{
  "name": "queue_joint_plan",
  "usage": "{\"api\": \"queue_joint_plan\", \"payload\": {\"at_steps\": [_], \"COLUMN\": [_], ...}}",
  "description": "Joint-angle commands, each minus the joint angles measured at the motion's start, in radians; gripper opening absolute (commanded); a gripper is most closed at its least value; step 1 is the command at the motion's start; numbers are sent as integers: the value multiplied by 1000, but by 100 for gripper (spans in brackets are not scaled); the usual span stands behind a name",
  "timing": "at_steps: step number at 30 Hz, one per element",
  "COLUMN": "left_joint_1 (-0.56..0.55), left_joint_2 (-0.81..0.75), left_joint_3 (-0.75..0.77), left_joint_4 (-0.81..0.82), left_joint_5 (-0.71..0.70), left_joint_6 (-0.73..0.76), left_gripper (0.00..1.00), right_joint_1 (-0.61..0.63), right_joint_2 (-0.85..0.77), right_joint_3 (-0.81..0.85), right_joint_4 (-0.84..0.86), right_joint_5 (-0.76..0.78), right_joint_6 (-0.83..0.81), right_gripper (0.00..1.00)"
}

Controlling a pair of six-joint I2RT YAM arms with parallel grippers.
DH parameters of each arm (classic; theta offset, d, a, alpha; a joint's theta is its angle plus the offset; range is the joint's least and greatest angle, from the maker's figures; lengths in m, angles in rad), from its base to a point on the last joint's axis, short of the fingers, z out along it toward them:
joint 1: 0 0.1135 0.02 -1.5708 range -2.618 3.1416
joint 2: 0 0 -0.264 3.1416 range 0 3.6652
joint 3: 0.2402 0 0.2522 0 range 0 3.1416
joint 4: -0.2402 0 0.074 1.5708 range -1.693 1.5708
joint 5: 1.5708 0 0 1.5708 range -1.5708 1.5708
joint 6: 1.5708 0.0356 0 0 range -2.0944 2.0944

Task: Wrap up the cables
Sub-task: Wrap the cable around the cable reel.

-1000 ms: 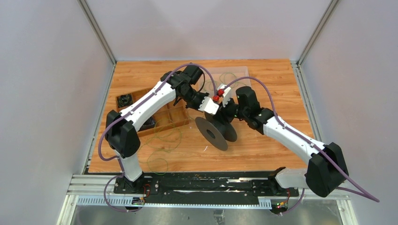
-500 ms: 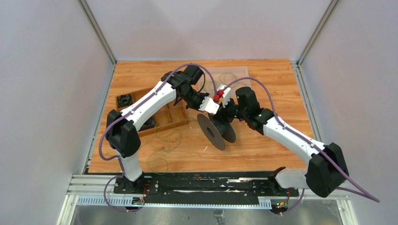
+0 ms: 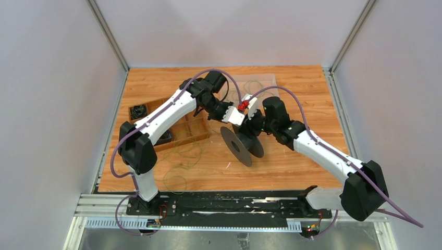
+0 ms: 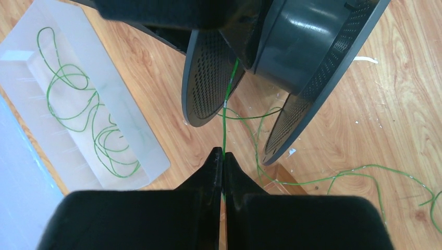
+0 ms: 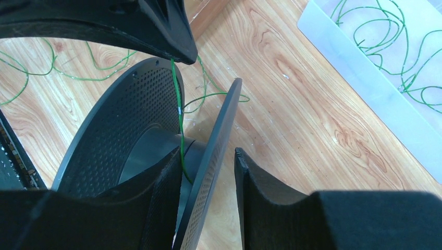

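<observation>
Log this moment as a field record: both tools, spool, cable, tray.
spool: black, perforated flanges, tilted
left tool: shut on a thin green cable
cable path: from that tool up into the gap between the spool's flanges
right tool: fingers straddle one flange; grip unclear
clear tray: holds more green loops

I have the reel (image 3: pixel 241 147) in the middle of the table (image 3: pixel 307 88), the divided box (image 3: pixel 197 125) to its left and the tray (image 3: pixel 266 79) behind it. Some cables (image 4: pixel 365 166) lie loose before the box, others inside the tray.
</observation>
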State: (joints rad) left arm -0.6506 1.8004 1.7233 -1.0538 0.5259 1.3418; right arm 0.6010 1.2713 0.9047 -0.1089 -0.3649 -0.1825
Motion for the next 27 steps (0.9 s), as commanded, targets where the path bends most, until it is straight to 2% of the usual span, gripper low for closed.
{"api": "queue_joint_plan", "payload": {"at_steps": [1, 6, 8, 10, 13, 14, 18, 24, 27], "left_joint_1": [-8, -7, -7, -7, -7, -7, -7, -7, -8], "left_joint_2": [22, 30, 30, 28, 27, 28, 34, 45, 49], "left_joint_3": [28, 28, 28, 26, 25, 27, 39, 56, 63], "left_joint_4": [-6, -7, -6, -6, -6, -6, -6, -6, -6], "left_joint_5": [22, 12, 20, 25, 20, 18, 14, 17, 19], "left_joint_6": [-31, -36, -40, -45, -46, -46, -48, -53, -55], "left_gripper": [0, 0, 0, 0, 0, 0, 0, 0, 0], "right_joint_1": [20, 28, 28, 28, 28, 28, 28, 28, 28], "right_joint_2": [-16, -20, -20, -18, -17, -19, -26, -41, -44], "right_joint_3": [28, 27, 31, 38, 54, 57, 61, 57, 54], "right_joint_4": [-37, -36, -42, -56, -75, -82, -88, -96, -99], "right_joint_5": [37, 44, 46, 55, 95, 100, 99, 115, 125], "right_joint_6": [-35, -48, -52, -54, -46, -46, -40, -44, -48], "right_gripper": [2, 1, 3, 10, 28, 31, 37, 56, 58]}}
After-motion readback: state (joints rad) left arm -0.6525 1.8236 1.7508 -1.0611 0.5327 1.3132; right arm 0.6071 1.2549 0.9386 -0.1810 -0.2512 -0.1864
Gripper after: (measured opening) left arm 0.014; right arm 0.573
